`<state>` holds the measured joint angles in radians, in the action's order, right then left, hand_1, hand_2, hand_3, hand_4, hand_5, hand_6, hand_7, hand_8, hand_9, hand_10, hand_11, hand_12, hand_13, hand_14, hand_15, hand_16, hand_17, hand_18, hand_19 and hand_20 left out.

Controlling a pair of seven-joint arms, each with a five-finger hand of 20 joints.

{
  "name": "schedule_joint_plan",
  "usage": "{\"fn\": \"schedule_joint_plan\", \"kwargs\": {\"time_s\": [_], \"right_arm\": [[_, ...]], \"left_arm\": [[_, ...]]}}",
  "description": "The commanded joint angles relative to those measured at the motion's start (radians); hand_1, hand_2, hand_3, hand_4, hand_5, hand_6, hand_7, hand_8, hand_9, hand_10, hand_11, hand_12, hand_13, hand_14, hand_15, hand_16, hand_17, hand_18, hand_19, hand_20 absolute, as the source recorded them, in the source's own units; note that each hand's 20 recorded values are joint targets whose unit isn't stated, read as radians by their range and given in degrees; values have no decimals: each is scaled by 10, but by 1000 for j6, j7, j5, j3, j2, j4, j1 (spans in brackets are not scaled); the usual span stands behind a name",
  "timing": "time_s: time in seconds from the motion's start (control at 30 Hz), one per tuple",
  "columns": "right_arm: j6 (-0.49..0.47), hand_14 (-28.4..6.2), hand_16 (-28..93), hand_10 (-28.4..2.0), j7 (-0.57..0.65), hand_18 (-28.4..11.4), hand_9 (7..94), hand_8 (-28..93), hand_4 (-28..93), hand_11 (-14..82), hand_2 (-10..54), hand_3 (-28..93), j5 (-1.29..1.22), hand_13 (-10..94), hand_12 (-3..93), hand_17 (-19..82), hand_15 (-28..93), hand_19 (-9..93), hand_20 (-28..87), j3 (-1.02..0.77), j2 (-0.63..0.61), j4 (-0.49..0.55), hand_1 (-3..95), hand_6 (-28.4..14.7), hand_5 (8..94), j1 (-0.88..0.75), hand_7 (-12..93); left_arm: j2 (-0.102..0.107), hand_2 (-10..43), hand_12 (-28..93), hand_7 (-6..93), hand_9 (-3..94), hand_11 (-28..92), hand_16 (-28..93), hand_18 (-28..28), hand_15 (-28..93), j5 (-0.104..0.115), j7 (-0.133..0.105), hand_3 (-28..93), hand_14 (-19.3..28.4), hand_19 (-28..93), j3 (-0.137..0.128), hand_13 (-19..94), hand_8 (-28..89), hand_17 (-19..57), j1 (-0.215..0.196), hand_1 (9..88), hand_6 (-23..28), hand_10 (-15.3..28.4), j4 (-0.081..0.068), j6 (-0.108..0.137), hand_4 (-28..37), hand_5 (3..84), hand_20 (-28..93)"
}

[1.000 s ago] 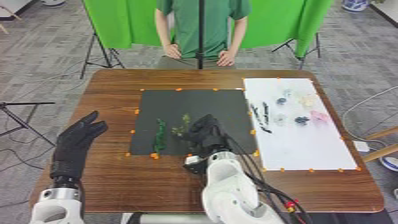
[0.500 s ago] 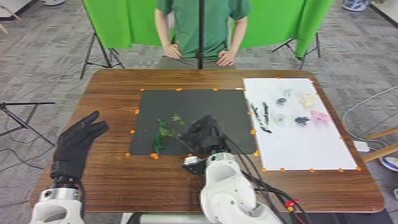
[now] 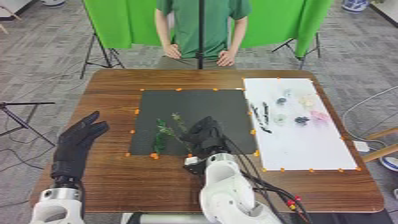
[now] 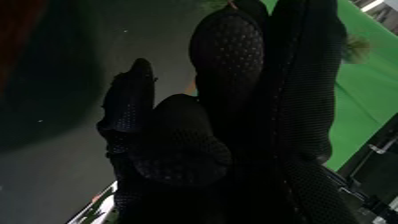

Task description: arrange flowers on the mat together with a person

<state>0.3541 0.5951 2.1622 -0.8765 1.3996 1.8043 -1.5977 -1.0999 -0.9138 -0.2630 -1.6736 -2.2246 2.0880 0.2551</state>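
Over the right half of the black mat [image 3: 164,102], my right hand [image 3: 204,136] is shut on a green sprig [image 3: 178,120] with a pale tip, which stands out to the hand's left. Just left of it a darker green stem [image 3: 160,142] lies lengthwise on the mat. My left hand [image 3: 80,135] rests open over the table, left of the mat. In the right wrist view the right hand [image 4: 226,55] has its fingers and thumb close together, with a thin stem near their tips and some blurred greenery [image 4: 355,49] beyond.
On the right, a white sheet [image 3: 306,150] holds dark twigs [image 3: 264,117] and several small flowers in blue, yellow and pink [image 3: 319,118]. Orange tape marks the edges of mat and sheet. A person's hands [image 3: 226,59] rest behind the table's far edge [image 3: 142,74].
The sprig has swung left and its tip now points farther toward the table's far side, with more of its stem in view. My right hand has shifted slightly; the left has kept still.
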Motion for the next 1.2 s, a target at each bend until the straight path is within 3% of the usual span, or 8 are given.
{"fn": "schedule_joint_plan", "kwargs": {"time_s": [0.03,0.43,0.6,0.7,0.77,0.8,1.0,1.2], "right_arm": [[14,-34,305,-84,7,-221,937,192,275,462,-95,-283,35,937,198,423,625,787,427,1,-2,-11,875,2,840,-4,207],[80,-38,303,-87,-9,-221,937,216,306,474,-95,-283,70,937,195,428,632,786,427,-3,-2,-23,892,6,858,-4,239],[31,-39,307,-87,-8,-222,937,209,332,468,-95,-283,99,937,197,425,629,787,427,-25,-9,-1,871,4,855,-21,245],[-7,-52,337,-91,-9,-222,937,194,419,453,-95,-283,170,929,209,407,623,780,430,-56,-28,33,781,1,848,-55,253],[-50,-58,336,-94,2,-225,937,112,39,452,-95,310,197,923,214,404,628,780,434,-76,-41,65,529,3,846,-77,259],[-81,-62,340,-99,16,-229,937,-44,-131,451,-94,588,211,920,214,403,633,781,434,-82,-50,84,390,5,848,-84,278],[-364,-71,340,-106,70,-240,937,-81,-154,450,30,568,227,916,217,402,648,789,430,-135,-65,176,294,-11,856,-120,199],[-525,-76,344,-111,117,-252,937,-82,-147,459,104,482,151,915,217,405,664,802,423,-154,-55,204,284,-17,841,-112,149]], "left_arm": [[-8,-37,150,96,477,181,41,117,147,-3,12,678,176,27,2,383,-53,68,-9,264,41,145,-4,-11,-233,468,186],[-4,-38,149,99,478,185,40,117,151,1,6,678,175,28,5,383,-53,67,-10,265,41,145,-4,-7,-233,469,185],[-3,-40,149,103,482,194,39,117,156,-1,9,680,177,30,7,384,-55,67,-2,265,41,147,-6,-14,-234,471,186],[-3,-40,147,106,482,194,38,117,160,-3,12,680,178,31,4,385,-56,67,2,264,40,147,-9,-21,-234,471,185],[-4,-40,146,106,482,195,37,117,161,-1,13,680,177,31,-2,384,-56,67,-5,265,41,147,-6,-19,-235,471,185],[-4,-41,146,107,483,196,36,118,163,0,13,681,178,32,-3,385,-57,67,-4,264,41,147,-7,-18,-235,472,185],[-6,-45,146,111,486,202,34,118,174,-2,15,686,178,35,-6,386,-58,67,-4,263,42,149,-7,-23,-237,474,184],[-5,-45,145,112,484,205,30,118,176,-4,19,688,178,37,-2,386,-59,66,3,262,42,148,-10,-30,-239,474,183]]}}
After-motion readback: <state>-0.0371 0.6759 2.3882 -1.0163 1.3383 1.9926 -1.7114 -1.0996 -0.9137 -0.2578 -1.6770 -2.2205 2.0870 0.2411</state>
